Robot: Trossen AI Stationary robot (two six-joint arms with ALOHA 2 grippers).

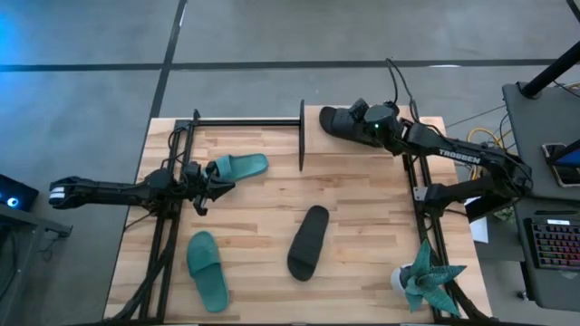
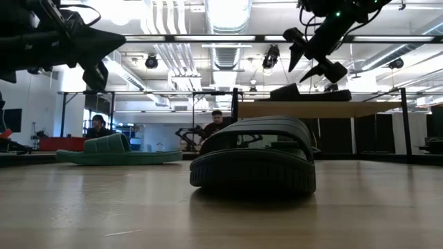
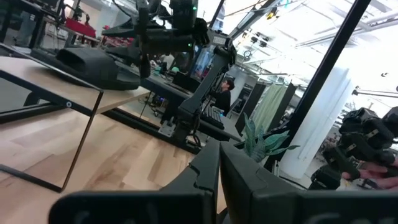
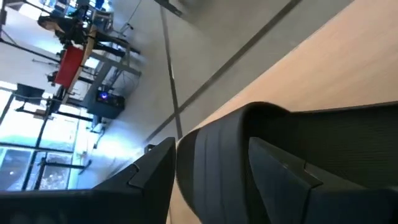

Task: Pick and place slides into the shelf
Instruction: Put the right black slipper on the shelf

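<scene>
One black slide (image 1: 337, 119) lies on the top board (image 2: 360, 108) of the shelf (image 1: 302, 136) at the table's far right. My right gripper (image 2: 313, 59) hangs open just above it, clear of it; in the right wrist view the slide's strap (image 4: 249, 143) shows between the fingers. A second black slide (image 1: 308, 242) rests sole down on the table's middle. One teal slide (image 1: 240, 167) lies at the left and another (image 1: 208, 270) near the front left. My left gripper (image 1: 214, 179) is shut and hovers above the nearer end of the left teal slide (image 2: 114, 149).
A teal spiky plant (image 1: 426, 276) stands at the table's near right corner. Black frame rails run along the table's left (image 1: 168, 235) and right (image 1: 421, 208) sides. Bare wood lies between the slides. Two people (image 2: 217, 121) sit in the room beyond.
</scene>
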